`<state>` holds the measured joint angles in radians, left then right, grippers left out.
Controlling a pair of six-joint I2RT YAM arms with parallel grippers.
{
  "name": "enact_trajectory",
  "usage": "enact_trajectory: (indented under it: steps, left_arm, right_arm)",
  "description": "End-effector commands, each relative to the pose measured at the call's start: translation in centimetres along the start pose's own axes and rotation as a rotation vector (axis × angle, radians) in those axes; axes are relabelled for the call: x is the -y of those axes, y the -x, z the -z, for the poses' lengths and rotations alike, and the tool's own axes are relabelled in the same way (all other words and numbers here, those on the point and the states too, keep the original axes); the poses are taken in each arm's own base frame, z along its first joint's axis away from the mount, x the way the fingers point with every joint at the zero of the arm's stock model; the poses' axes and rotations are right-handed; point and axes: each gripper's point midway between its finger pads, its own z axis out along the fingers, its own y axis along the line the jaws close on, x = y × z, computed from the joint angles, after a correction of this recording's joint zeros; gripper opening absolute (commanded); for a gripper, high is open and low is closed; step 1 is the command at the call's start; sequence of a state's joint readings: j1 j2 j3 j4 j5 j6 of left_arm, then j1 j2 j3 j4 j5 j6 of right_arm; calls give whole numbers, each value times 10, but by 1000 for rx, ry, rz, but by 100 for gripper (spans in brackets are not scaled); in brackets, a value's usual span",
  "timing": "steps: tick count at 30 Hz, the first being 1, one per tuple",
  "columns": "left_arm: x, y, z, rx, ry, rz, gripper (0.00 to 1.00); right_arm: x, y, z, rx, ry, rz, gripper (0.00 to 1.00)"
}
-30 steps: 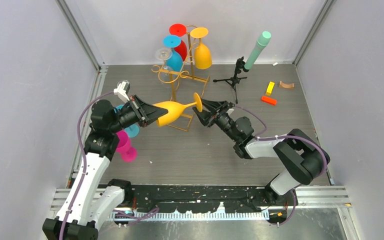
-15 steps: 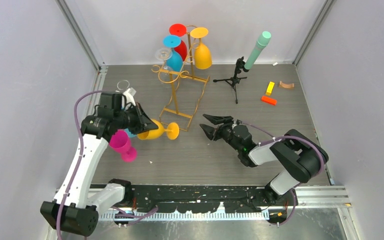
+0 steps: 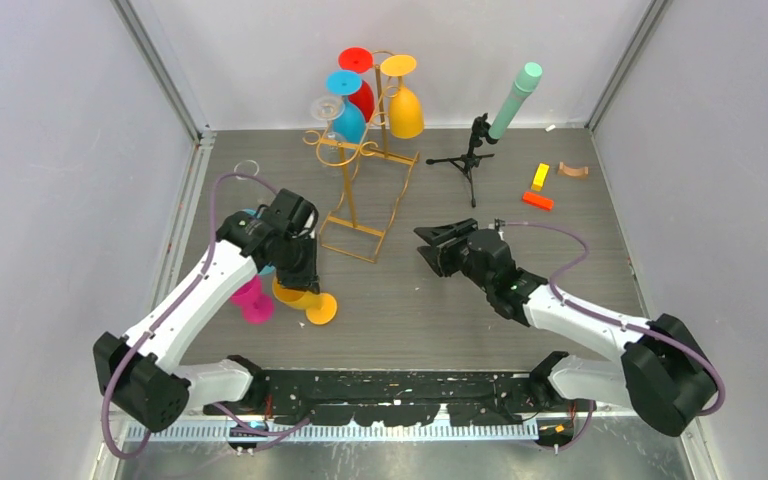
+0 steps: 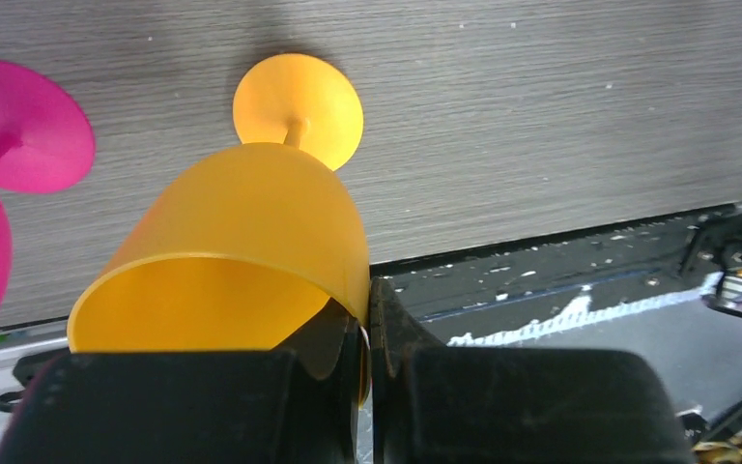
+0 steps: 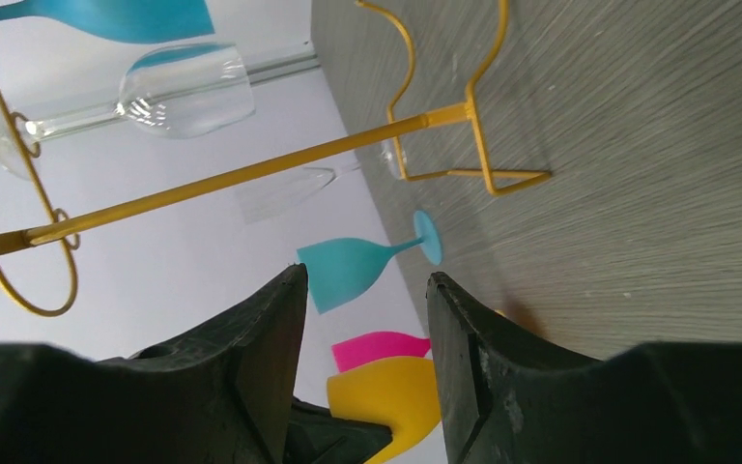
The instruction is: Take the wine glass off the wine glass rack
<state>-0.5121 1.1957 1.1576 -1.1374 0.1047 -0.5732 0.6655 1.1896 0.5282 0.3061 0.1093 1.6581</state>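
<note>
Left gripper (image 4: 367, 324) clamped on the rim of the orange wine glass (image 4: 242, 222), which is off the wine glass rack (image 3: 352, 195) and low over the table (image 3: 480, 310), just beside the pink glass (image 3: 250, 297).
One finger sits inside the bowl, one outside. Glass is tilted, foot close to the table, contact unclear. Step looks like set-down: bring the stem upright so the foot lands flat, keep clear of the pink foot, part the jaws only once seated, then lift straight so the inner finger doesn't drag the rim. Right gripper (image 3: 438, 247) has jaws apart, empty, near the rack base. Count: four glasses hang on the rack (red, blue, clear, orange). Off it are the held orange, pink, a teal glass (image 5: 348, 271) and what looks like a clear glass (image 3: 247, 168). One black tripod (image 3: 468, 160), three small pieces (image 3: 537, 200).
</note>
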Motion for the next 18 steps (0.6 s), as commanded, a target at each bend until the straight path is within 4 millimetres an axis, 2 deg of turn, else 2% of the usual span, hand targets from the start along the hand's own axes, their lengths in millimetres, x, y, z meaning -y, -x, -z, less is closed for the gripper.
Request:
enact_trajectory:
  steps: [1,8,10,18]
  left_arm:
    - [-9,6,-3,13,92,-38,0]
    - [-28,11,-11,32,207,-38,0]
    - [-29,11,-12,31,210,-38,3]
    - [-30,11,-10,26,219,-41,27]
  right_arm:
    - [15,25,10,124,-81,109,54]
    - [17,27,14,134,-83,111,54]
    - [17,27,13,134,-85,111,54]
    - [17,25,11,125,-92,110,54]
